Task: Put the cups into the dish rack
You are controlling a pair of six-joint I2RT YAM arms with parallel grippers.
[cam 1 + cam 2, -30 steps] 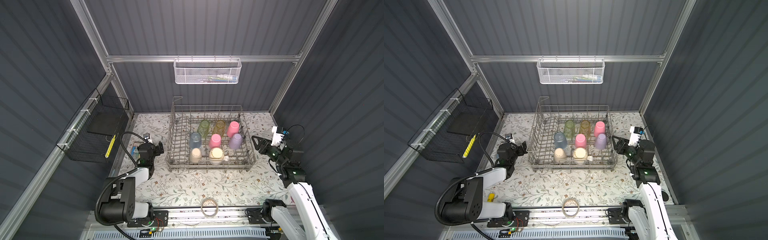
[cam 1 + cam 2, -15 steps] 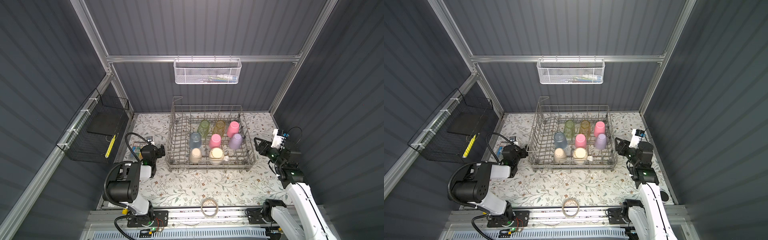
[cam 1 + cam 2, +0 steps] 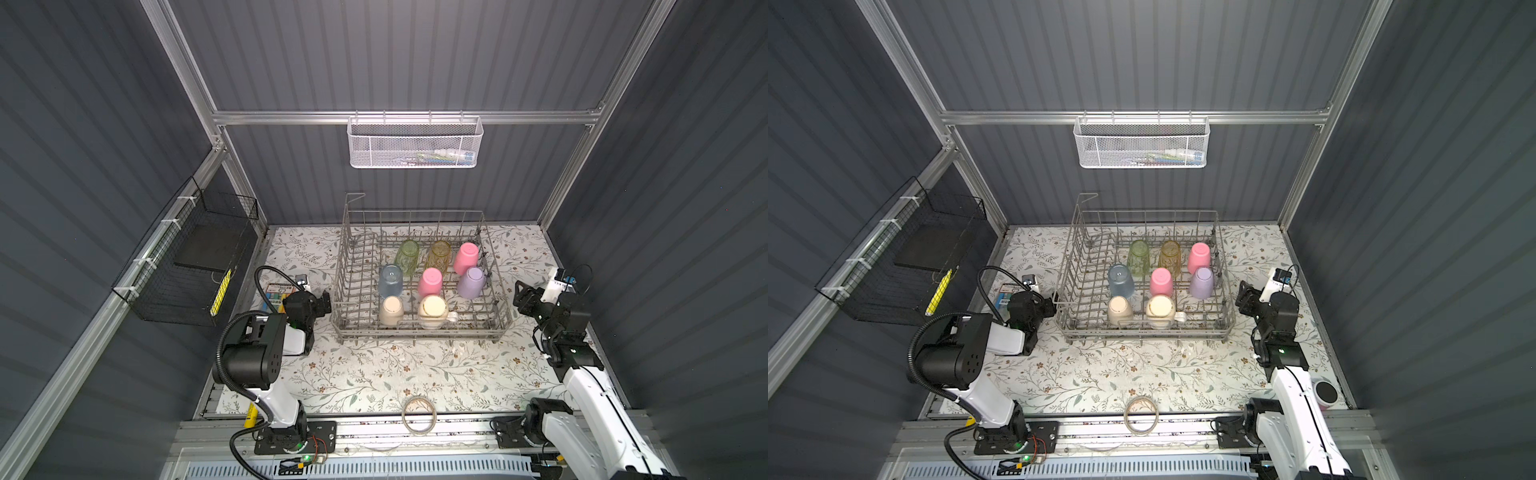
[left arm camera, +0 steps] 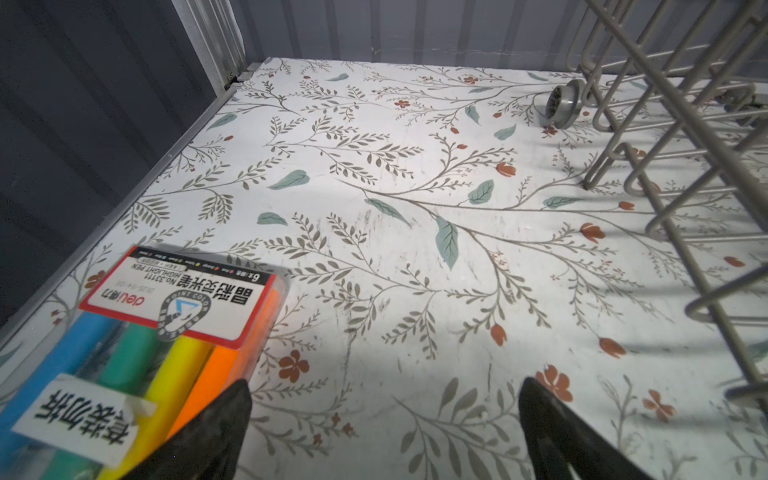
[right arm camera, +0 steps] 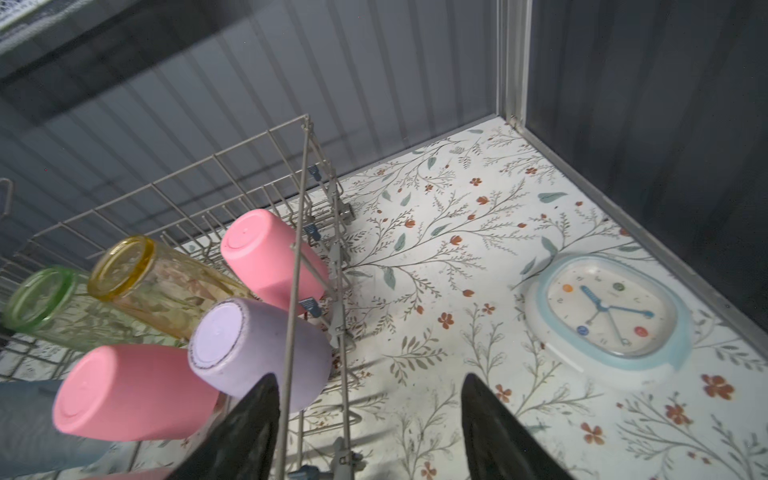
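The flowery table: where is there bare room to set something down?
The widest bare patch of table lies between the dish rack and the tape ring. The rack's left rows are empty. Its right side is packed with cups; a pen pack and a clock flank it.

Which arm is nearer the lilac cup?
Right. The right arm sits just outside the right wall of the dish rack, beside the lilac cup; the left arm is beyond the rack's left side.

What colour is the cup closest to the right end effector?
Lilac cup, clearest in right wrist view.
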